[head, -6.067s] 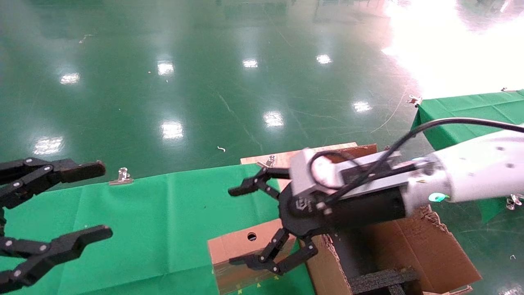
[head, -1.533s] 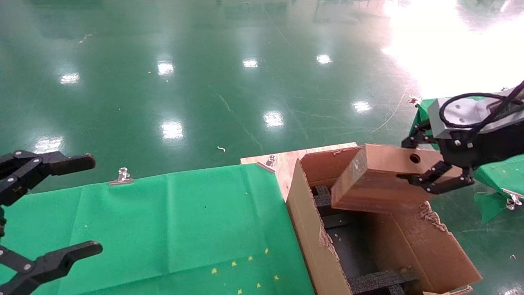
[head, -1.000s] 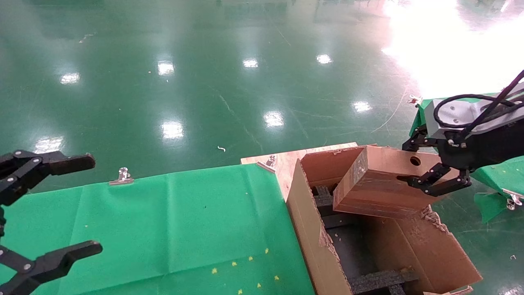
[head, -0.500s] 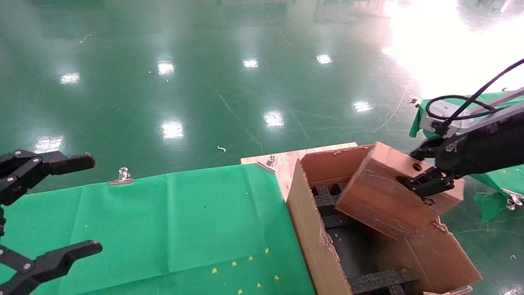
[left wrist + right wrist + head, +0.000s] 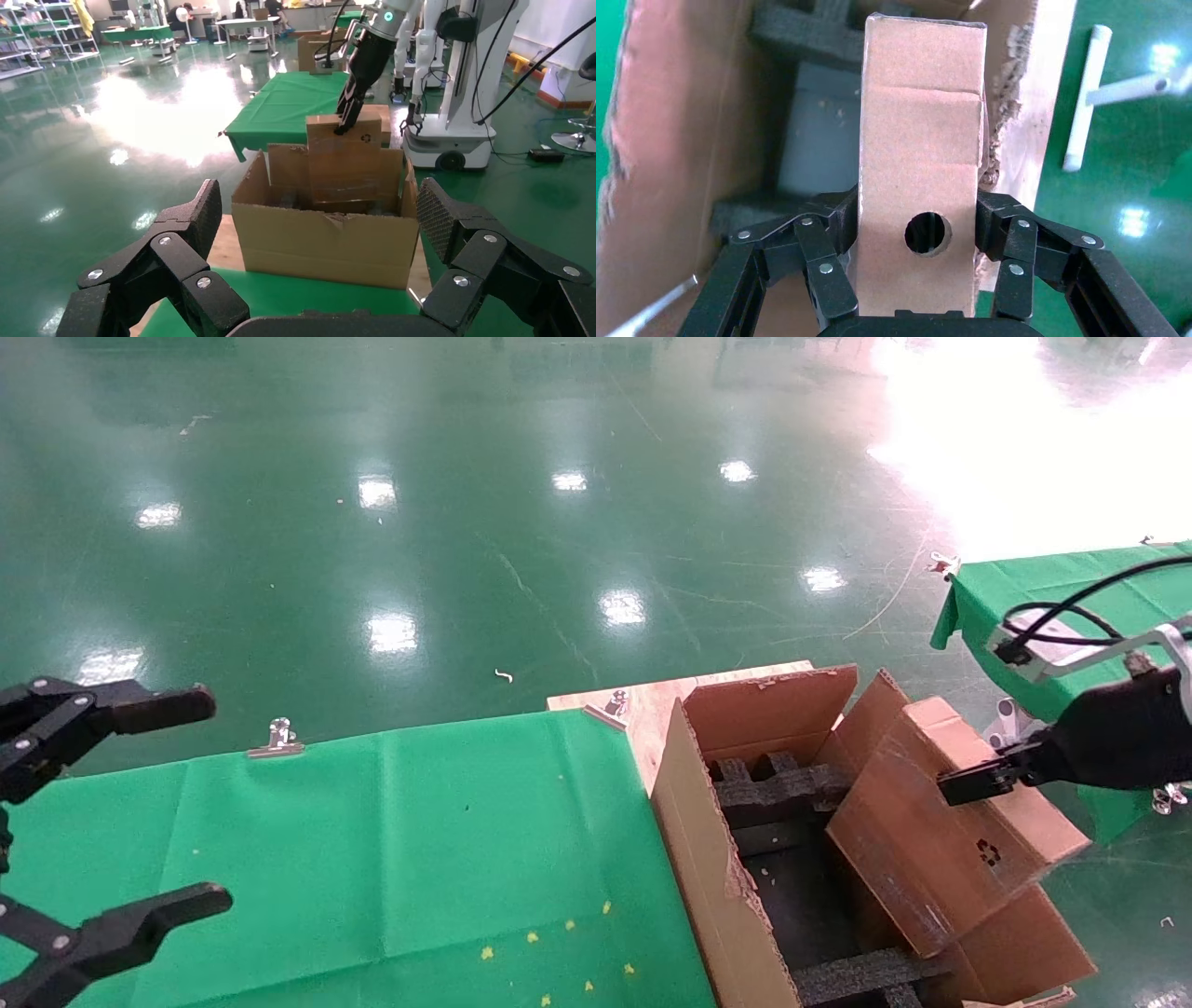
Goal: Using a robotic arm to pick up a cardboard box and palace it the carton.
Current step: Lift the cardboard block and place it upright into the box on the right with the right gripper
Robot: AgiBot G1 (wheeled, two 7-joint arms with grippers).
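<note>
The small brown cardboard box [image 5: 941, 822] is tilted steeply, its lower end inside the carton [image 5: 698, 859] against the right wall. My right gripper [image 5: 968, 782] is shut on its upper end. In the right wrist view the gripper [image 5: 918, 214] clamps both broad sides of the box [image 5: 923, 126] beside its round hole, above black foam [image 5: 807, 42]. The left wrist view shows the box [image 5: 344, 165] standing in the carton [image 5: 323, 239], with the white robotic arm [image 5: 383, 17] above it. My left gripper [image 5: 214, 798] is open and empty at the far left, also seen in its own wrist view [image 5: 320, 217].
A green cloth table [image 5: 372, 831] lies left of the carton, with a binder clip [image 5: 277, 736] on its far edge and a bare wood corner [image 5: 643, 700]. A second green table [image 5: 1071, 579] stands at the right. A white pipe frame [image 5: 1084, 91] lies beside the carton.
My right gripper has tipped the box from nearly level to steeply tilted and brought its lower end into the carton's right side. Earlier it took the box from the green table. The left arm has not moved.
</note>
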